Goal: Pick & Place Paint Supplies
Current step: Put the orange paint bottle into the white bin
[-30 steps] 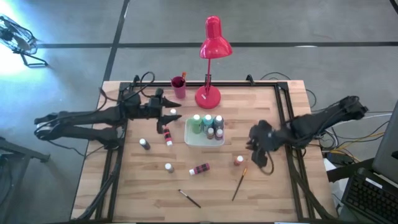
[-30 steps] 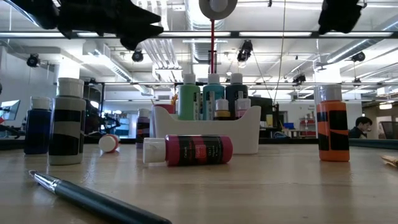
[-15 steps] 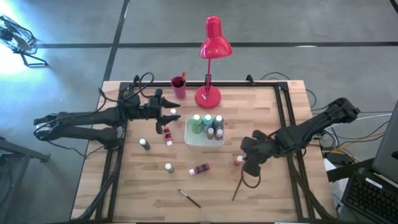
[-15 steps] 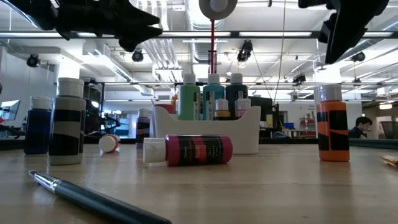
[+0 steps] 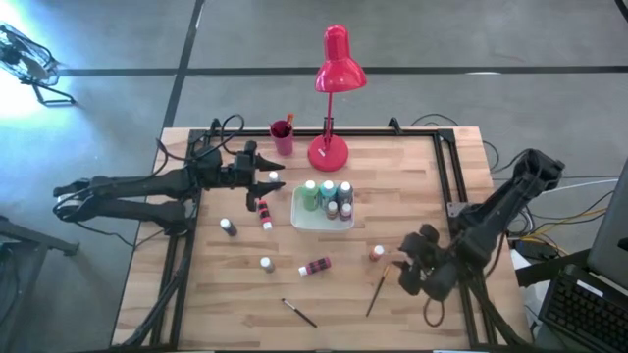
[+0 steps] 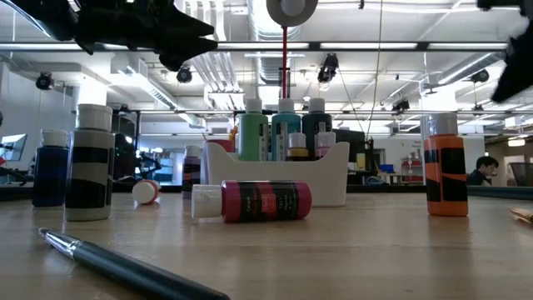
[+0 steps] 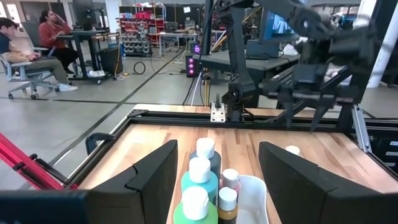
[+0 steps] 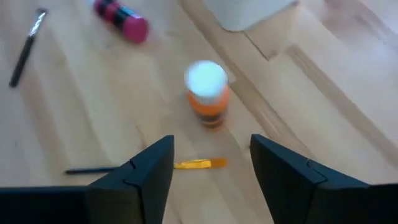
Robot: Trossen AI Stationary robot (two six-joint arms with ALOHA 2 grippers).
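**Wooden table with scattered paint supplies, both grippers empty**

Pale wood table (image 5: pixel 206 304) framed by dark rails, grey floor all round. Toward the far edge stand a red desk lamp (image 5: pixel 334 69) and a red cup (image 5: pixel 283 135). At the middle, a white tray (image 5: pixel 299 218) holds several upright paint bottles (image 5: pixel 328 198). Left of the tray, one bottle lies flat and another stands (image 5: pixel 228 226). Nearer, a small bottle stands (image 5: pixel 266 263) beside a red bottle (image 5: pixel 316 266) on its side. A dark brush (image 5: pixel 299 313) lies close to the near edge, with open wood around it.

Right gripper (image 5: pixel 405 277) hovers at the near right, fingers spread wide, holding nothing. Just beside it stands an orange bottle (image 8: pixel 208 93), and an orange-tipped brush (image 5: pixel 377 292) lies below the fingers.

Left gripper (image 5: pixel 276 181) hangs above the table left of the tray, fingers wide apart and empty. Near-left wood is mostly bare.
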